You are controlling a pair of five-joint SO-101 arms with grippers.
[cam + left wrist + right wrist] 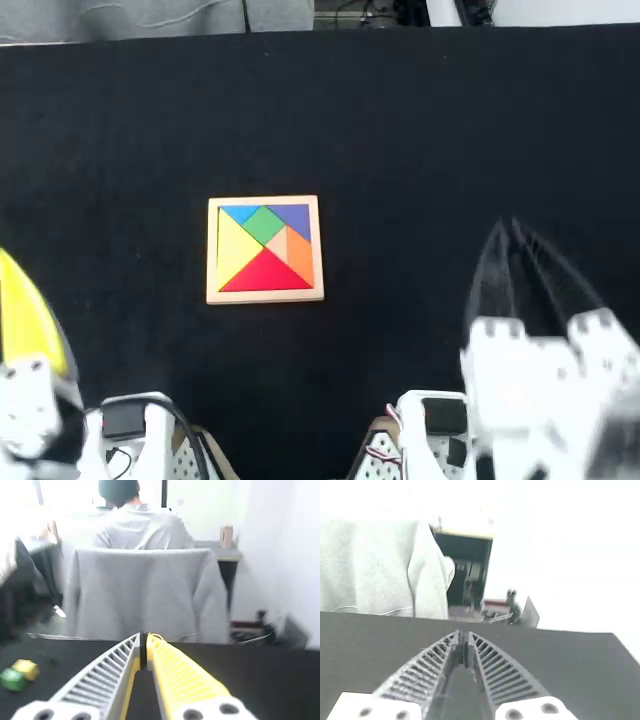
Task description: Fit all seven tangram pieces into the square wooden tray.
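The square wooden tray (213, 250) lies at the middle of the black table, and coloured tangram pieces cover its whole inside: a yellow triangle (236, 254), a red triangle (266, 275), a green square (264, 224), blue pieces (296, 215) and orange pieces (299, 255). My left gripper (143, 641) is raised at the near left corner, shut, with nothing in it. Its yellow finger (26, 316) rises at the left edge of the high view. My right gripper (508, 232) hangs shut and empty at the near right, well off from the tray.
A black cloth (420, 140) covers the table. A chair with a grey garment (142, 592) stands beyond the far edge. Small yellow and green blocks (17, 674) lie on the cloth off to one side in the left wrist view. The arm bases (150, 440) stand at the near edge.
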